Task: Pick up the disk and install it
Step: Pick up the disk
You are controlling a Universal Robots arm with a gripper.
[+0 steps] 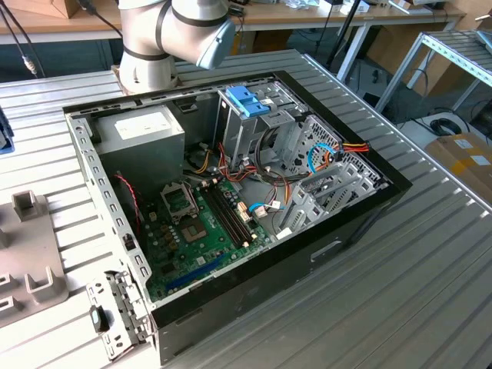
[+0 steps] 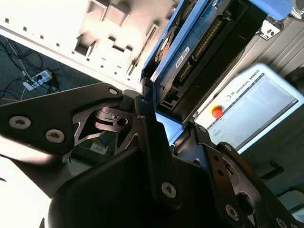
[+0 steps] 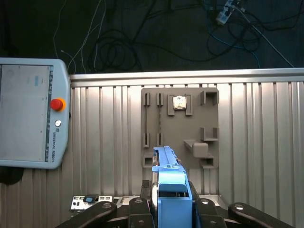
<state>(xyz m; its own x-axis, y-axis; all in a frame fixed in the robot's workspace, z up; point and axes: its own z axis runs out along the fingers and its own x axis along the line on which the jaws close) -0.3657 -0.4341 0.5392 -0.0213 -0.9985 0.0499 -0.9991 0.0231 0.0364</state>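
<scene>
The disk [image 3: 171, 183] stands on edge between the black fingers, its light-blue carrier frame toward the camera in the first wrist view. The second wrist view shows its underside, the disk [image 2: 199, 52] with a dark circuit board, connectors and a blue edge. My gripper [image 3: 172, 202] is shut on it, one finger on each flat side, and the gripper [image 2: 173, 135] clamps the disk's lower end. It hangs above the ribbed metal table, over a grey fixture plate [image 3: 180, 128]. In the exterior view the arm [image 1: 173, 34] rises behind the open computer case [image 1: 361, 207].
The case lies open with the motherboard [image 1: 200, 223], a large grey box [image 1: 142, 131], coloured cables and a metal drive cage [image 1: 265, 131] topped by a blue bracket [image 1: 247, 100]. A teach pendant [image 3: 28, 114] lies on the table beside the fixture plate [image 1: 31, 254].
</scene>
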